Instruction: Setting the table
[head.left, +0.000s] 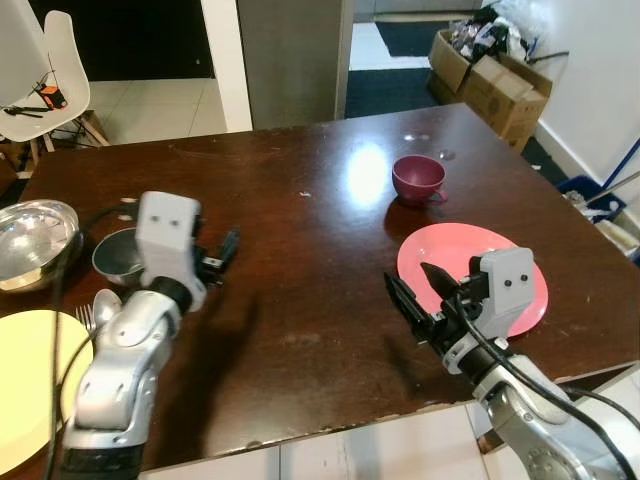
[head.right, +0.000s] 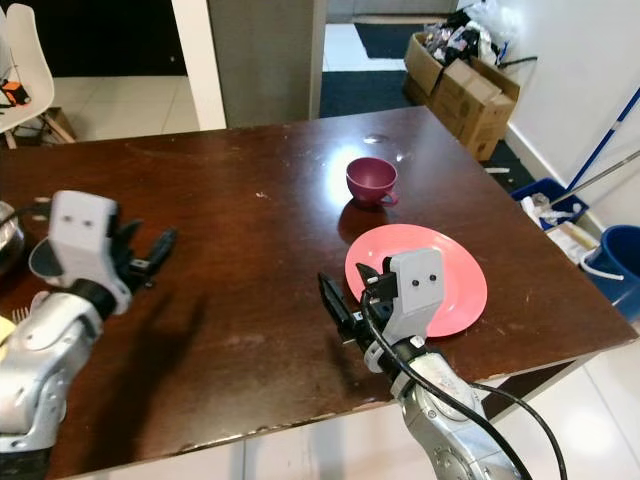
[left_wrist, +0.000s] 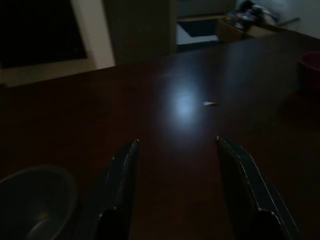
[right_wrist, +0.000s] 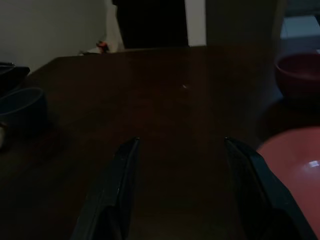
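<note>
Place setting half laid; both grippers held empty, fingers spread.
Pink plate (head.left: 470, 272) lies flat on desk (head.left: 300, 250), cup (head.left: 418, 177) just behind; judged light, rigid, slick — best pinched at rim by right gripper (head.left: 418, 300); left gripper (head.left: 222, 252) near small bowl (head.left: 118, 256).

Head stereo pair looks forward and down from the near edge of the table (head.left: 300, 200), both eyes sharing nearly all of it. Wrist views sit low and close over the table, looking out between spread fingers toward its far edge; both catch the cup (right_wrist: 298, 75).
</note>
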